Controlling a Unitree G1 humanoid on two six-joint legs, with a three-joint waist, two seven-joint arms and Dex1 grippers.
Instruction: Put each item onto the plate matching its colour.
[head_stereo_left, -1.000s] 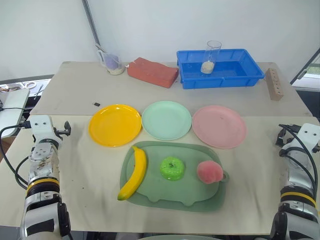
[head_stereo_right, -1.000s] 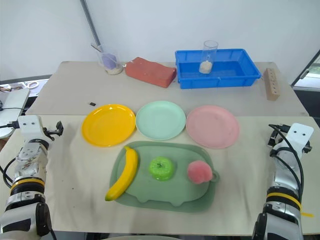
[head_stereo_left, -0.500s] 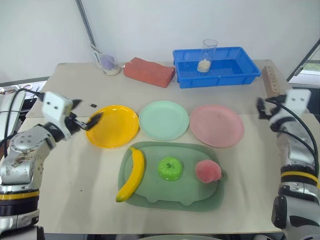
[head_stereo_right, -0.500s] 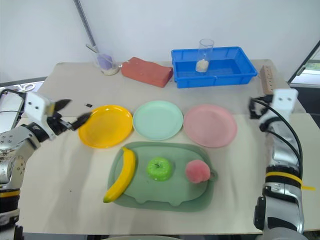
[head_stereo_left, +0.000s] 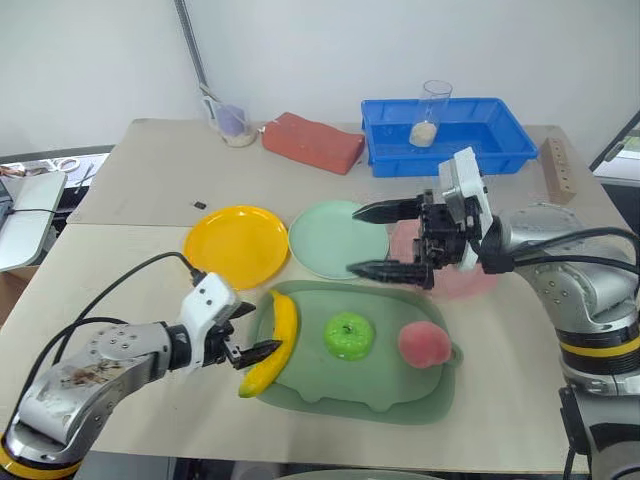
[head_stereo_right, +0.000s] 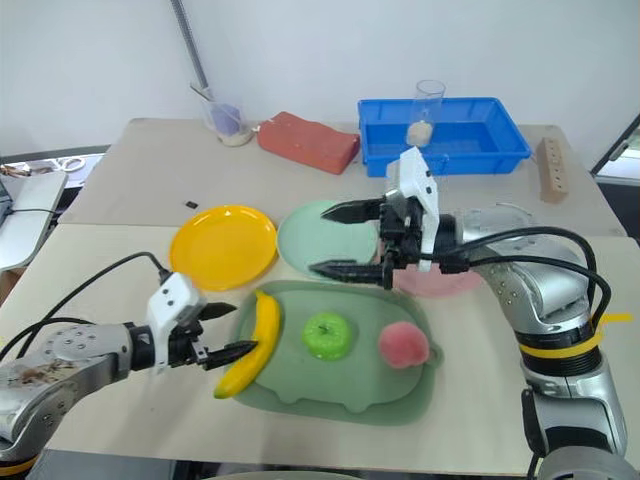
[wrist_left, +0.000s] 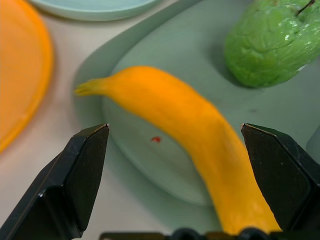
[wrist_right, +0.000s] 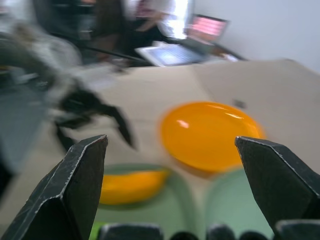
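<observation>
Straddling the banana (head_stereo_left: 271, 344) with our left gripper (head_stereo_left: 243, 332) spread wide, we line up its lift toward the yellow plate (head_stereo_left: 236, 246) at eleven o'clock, while our right gripper (head_stereo_left: 384, 240) hangs wide open, empty.

The right gripper (head_stereo_left: 382, 240), fingers spread wide, hangs over the green plate (head_stereo_left: 335, 240) and pink plate (head_stereo_left: 470, 275), blocking approach from above. Bare table (head_stereo_left: 120, 290) lies open along the left edge, beside the yellow plate (head_stereo_left: 236, 244).
</observation>
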